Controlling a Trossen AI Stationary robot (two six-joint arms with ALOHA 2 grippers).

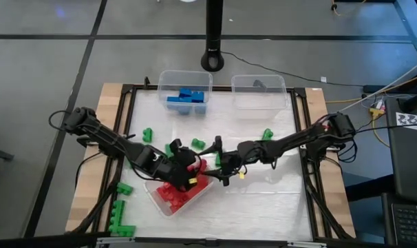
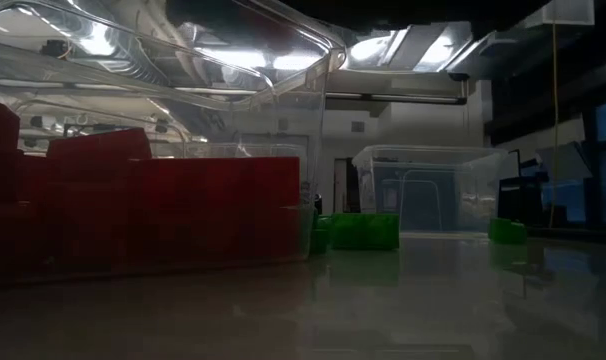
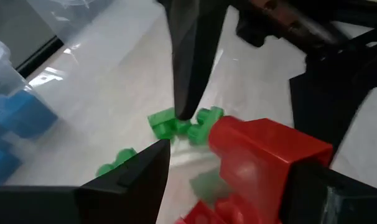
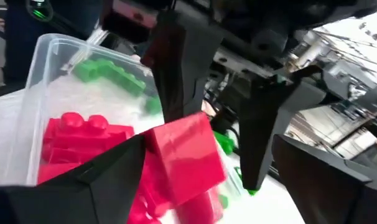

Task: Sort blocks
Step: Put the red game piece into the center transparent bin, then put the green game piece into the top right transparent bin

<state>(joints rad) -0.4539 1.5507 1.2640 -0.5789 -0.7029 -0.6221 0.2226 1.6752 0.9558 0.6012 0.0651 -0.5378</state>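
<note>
left gripper [image 1: 188,170]: over the red bin near the front edge of the tabletop, left of centre; its fingers [image 3: 123,180] are part open around a red block [image 3: 263,158].
right gripper [image 1: 219,165]: meets the left one over the same bin; its fingers [image 4: 107,171] stand spread on either side of that red block, whether pressing it cannot be told.
red bin [image 1: 157,200]: clear tub lying askew, part filled with red blocks [image 1: 174,195].
blue blocks [image 1: 188,97]: gathered in a clear bin [image 1: 164,77] at the back edge.
empty-looking bin [image 1: 260,100]: beside it, at the back edge towards the right.
green blocks [image 1: 148,133]: loose, scattered mid-table, with more at the front left corner (inside the frame rail).
handling: judged light, rigid and smooth-sided, so apt to slip or twist; best pinched across two flat side walls, studs left free, with a firm square grip.
</note>
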